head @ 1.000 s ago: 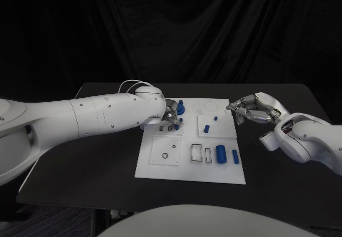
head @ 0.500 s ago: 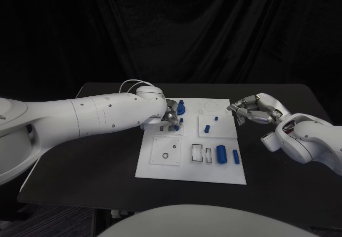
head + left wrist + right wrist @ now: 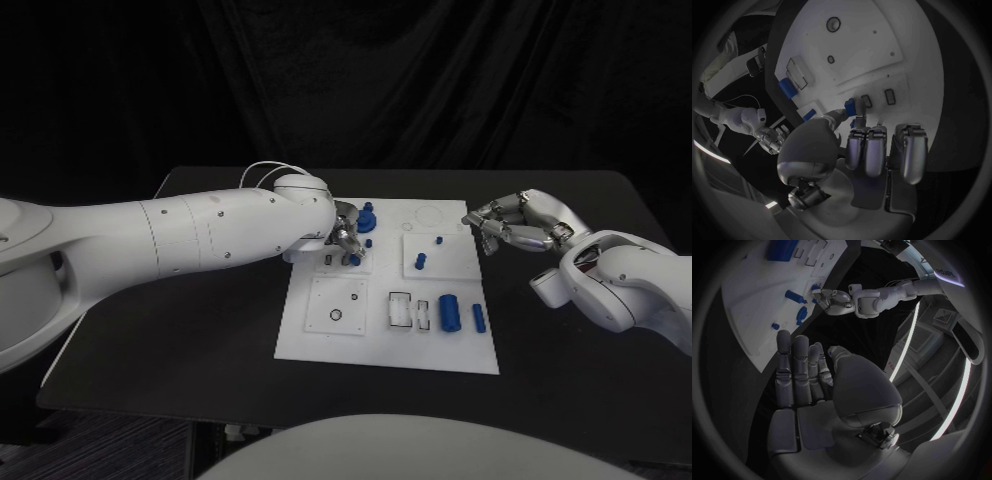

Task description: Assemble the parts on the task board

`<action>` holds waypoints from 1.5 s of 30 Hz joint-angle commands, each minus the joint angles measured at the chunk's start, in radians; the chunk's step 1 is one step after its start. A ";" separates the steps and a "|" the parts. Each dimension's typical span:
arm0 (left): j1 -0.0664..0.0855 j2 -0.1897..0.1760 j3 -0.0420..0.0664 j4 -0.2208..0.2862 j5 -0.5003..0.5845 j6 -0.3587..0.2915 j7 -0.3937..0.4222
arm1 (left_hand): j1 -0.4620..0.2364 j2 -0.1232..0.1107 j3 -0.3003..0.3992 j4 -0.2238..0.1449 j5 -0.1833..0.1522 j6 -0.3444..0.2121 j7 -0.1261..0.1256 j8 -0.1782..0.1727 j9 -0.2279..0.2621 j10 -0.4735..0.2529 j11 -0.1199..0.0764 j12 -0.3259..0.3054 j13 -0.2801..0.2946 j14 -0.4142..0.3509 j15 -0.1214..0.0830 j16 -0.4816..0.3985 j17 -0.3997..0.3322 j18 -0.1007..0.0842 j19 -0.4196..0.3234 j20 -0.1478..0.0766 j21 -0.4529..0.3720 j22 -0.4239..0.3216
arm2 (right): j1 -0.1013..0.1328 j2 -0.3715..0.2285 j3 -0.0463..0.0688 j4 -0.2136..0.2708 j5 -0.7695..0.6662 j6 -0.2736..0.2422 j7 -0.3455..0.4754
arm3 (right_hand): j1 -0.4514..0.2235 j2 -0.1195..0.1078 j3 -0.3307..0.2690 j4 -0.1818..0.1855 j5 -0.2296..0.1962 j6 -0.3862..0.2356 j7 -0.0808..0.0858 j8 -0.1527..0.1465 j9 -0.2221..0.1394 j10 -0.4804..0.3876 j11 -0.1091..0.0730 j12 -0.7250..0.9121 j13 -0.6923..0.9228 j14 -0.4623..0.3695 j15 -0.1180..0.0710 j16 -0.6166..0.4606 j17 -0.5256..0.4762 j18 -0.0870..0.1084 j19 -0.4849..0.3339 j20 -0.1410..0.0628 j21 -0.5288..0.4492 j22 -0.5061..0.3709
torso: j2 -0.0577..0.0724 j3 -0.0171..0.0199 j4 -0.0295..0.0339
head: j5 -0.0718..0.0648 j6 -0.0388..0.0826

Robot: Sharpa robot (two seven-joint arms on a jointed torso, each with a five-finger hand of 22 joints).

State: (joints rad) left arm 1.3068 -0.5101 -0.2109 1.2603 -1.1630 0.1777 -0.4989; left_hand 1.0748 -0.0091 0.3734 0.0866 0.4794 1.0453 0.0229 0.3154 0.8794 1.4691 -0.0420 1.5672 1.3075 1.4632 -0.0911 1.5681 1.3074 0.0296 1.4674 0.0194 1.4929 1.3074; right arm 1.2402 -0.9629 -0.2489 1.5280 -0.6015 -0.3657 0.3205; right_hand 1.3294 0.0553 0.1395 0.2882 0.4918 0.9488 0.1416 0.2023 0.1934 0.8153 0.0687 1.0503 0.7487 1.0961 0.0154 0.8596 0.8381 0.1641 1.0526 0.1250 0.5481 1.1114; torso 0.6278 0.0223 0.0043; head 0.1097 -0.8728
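While one board (image 3: 387,345), several blue parts (image 3: 449,312)

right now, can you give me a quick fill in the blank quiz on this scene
1. The left hand pinches a small ____ part over the white board.
2. The right hand holds ____.
3. The table is ____ in colour.
4. The right hand hovers beside the board's ____ edge.

Missing words: blue; nothing; black; right
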 commanded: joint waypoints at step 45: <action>-0.003 -0.046 0.000 0.012 -0.004 -0.025 -0.016 | -0.042 0.000 0.055 -0.014 -0.014 0.001 0.000 -0.012 0.011 0.102 -0.003 0.004 0.263 0.108 -0.004 0.003 0.263 0.013 0.002 -0.002 -0.016 0.092 | -0.004 0.001 0.001 -0.004 -0.003 0.030 -0.036 | 0.007 0.005 -0.001 0.002 0.002 -0.005 -0.002 0.005 0.000 0.000 0.004 0.000 -0.004 -0.013 0.001 -0.006 -0.004 0.017 0.004 0.000 -0.008 -0.003 | -0.001 -0.0007 -0.0026 | 0.012 0.000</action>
State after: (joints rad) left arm 1.3062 -0.5561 -0.2113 1.2695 -1.1630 0.1514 -0.5206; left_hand 1.0413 -0.0125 0.4228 0.0728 0.4706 1.0486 0.0310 0.3097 0.8896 1.4690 -0.0419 1.5672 1.3074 1.4633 -0.0910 1.5681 1.3073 0.0296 1.4674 0.0195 1.4813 1.3073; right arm 1.2394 -0.9623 -0.2489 1.5250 -0.6016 -0.3441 0.3012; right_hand 1.3294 0.0553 0.1395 0.2882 0.4917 0.9488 0.1417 0.2023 0.1934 0.8153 0.0687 1.0503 0.7467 1.0887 0.0155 0.8597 0.8356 0.1641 1.0526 0.1250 0.5439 1.1097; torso 0.6273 0.0214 0.0020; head 0.1220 -0.8728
